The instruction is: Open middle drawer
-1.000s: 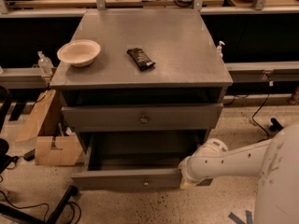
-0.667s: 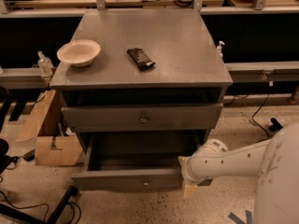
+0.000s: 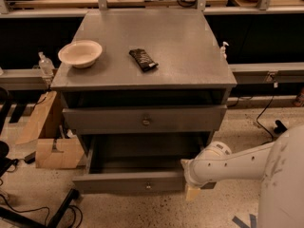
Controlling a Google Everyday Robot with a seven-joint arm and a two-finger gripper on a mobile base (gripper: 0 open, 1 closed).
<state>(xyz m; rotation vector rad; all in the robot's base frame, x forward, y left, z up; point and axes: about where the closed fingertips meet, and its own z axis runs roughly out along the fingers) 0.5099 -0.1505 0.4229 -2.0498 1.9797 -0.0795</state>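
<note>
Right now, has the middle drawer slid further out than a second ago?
No. The middle drawer front sits equally far out from the cabinet; the gripper is at its right end.

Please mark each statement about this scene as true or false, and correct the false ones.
1. The middle drawer is pulled out. True.
2. The dark packet lies inside the bowl. False: it lies on the cabinet top, to the right of the bowl and apart from it.
3. The bowl stands near the left edge of the cabinet top. True.
4. The gripper hangs over the cabinet top. False: it is low down, at the right end of the middle drawer's front.
</note>
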